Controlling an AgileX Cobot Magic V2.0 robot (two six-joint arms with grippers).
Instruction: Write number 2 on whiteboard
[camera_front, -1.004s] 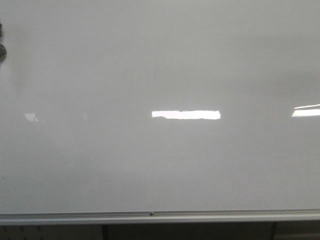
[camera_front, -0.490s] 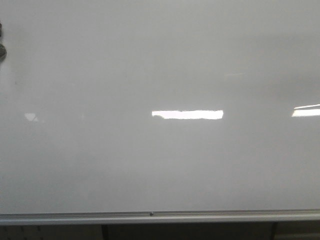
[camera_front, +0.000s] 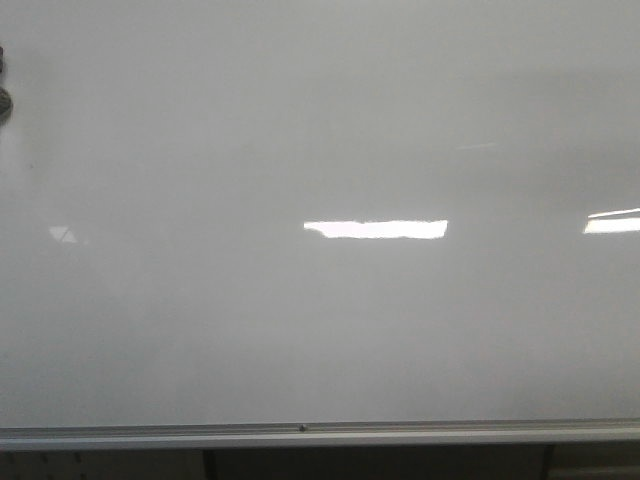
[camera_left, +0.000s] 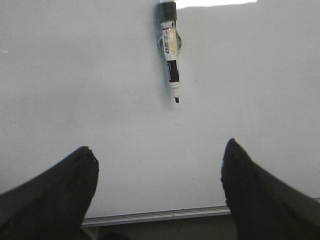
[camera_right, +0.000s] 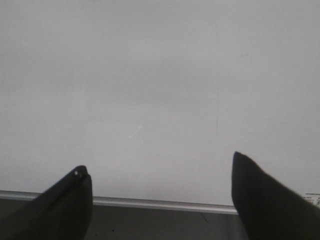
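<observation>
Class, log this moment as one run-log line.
whiteboard: blank, no digit visible | marker: on board, uncapped, ungripped | left gripper: open, empty | right gripper: open, empty

A dark strip (camera_front: 380, 465) of dim room shows low down, under soft, even light.

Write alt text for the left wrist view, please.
A black-and-white marker, its tip uncapped, sits against the blank whiteboard ahead of the open left gripper, whose two dark fingers hold nothing. The board's silver rail runs just beyond the fingers.
</observation>
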